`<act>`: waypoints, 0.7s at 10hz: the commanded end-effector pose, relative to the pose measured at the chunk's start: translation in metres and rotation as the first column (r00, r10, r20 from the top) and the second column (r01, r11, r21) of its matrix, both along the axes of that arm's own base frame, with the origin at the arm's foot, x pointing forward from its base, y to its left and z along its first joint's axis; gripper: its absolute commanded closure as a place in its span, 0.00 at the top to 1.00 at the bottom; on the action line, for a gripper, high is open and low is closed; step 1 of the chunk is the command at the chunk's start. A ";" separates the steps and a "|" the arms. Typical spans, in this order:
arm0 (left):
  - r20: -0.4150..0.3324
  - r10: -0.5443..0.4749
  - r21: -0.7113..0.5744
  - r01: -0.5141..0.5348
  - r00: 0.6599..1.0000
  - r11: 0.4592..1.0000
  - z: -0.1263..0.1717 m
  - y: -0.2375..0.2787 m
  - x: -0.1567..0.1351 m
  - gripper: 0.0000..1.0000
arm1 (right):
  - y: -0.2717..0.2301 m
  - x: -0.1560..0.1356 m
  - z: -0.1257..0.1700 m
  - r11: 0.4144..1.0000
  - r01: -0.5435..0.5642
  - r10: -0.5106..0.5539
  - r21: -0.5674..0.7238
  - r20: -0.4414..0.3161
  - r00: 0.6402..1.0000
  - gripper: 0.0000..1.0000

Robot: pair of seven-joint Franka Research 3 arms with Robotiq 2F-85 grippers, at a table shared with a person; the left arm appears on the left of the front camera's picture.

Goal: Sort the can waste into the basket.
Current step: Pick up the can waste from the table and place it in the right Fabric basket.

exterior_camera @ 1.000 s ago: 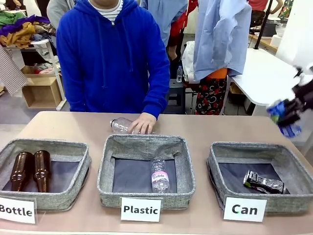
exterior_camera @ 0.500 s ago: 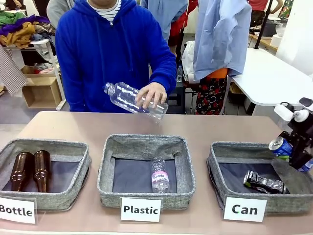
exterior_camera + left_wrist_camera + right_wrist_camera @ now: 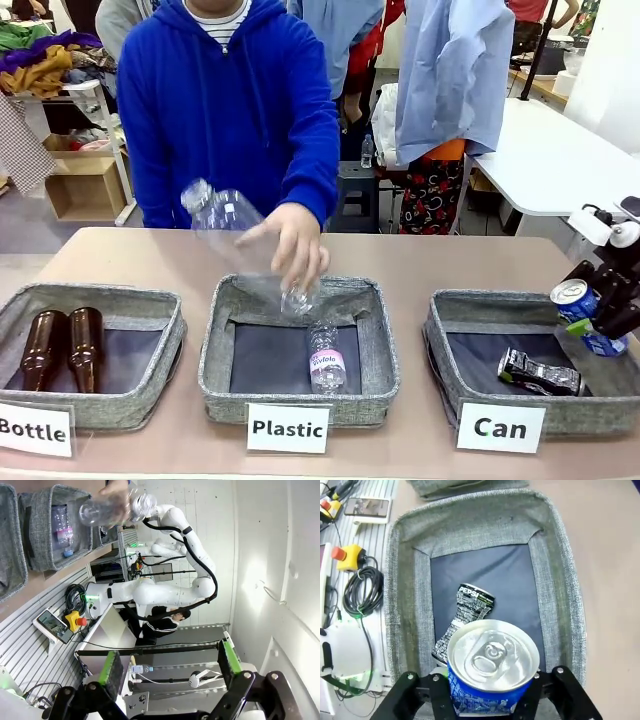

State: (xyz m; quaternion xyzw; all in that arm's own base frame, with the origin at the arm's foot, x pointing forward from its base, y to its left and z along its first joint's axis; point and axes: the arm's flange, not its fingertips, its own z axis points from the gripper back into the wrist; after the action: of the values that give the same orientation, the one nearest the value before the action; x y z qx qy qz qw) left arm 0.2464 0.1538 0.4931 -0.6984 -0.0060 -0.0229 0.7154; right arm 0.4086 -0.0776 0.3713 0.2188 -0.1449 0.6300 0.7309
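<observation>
My right gripper (image 3: 592, 318) is shut on the blue can (image 3: 576, 303) and holds it above the right end of the grey "Can" basket (image 3: 450, 318). In the right wrist view the blue can (image 3: 492, 667) sits between my fingers, silver top towards the camera, straight over the basket's dark liner (image 3: 485, 582). The crushed black-and-silver can (image 3: 539, 372) lies inside that basket, also seen as the black-and-silver can (image 3: 462, 615) under the blue one. My left gripper (image 3: 170, 667) stands open, away from the table, with nothing between its green pads.
A person in a blue hoodie holds a clear plastic bottle (image 3: 240, 240) tilted over the "Plastic" basket (image 3: 298, 300), which holds another bottle (image 3: 326, 358). The "Bottle" basket (image 3: 150, 300) at the left holds two brown glass bottles (image 3: 62, 347).
My right gripper came down from the upper right with the blue can to just over the "Can" basket. The person lifted the clear bottle off the table and tipped it over the "Plastic" basket.
</observation>
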 end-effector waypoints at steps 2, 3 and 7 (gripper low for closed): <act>-0.010 0.006 -0.014 -0.006 1.000 1.000 0.004 0.001 0.000 1.00 | 0.004 0.002 -0.002 0.997 -0.015 0.014 0.070 0.017 1.000 1.00; -0.010 0.006 -0.014 -0.006 1.000 1.000 0.004 0.001 0.000 1.00 | 0.005 0.002 -0.002 0.996 -0.014 0.013 0.083 0.013 1.000 1.00; -0.010 0.006 -0.014 -0.006 1.000 1.000 0.004 0.001 0.000 1.00 | 0.006 0.003 -0.005 0.994 -0.018 0.018 0.110 0.004 1.000 1.00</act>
State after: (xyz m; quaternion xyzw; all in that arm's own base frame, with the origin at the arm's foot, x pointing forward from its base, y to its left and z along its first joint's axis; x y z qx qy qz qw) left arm 0.2464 0.1538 0.4931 -0.6984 -0.0060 -0.0229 0.7154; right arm 0.4081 -0.0706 0.3670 0.2486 -0.1634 0.6220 0.7243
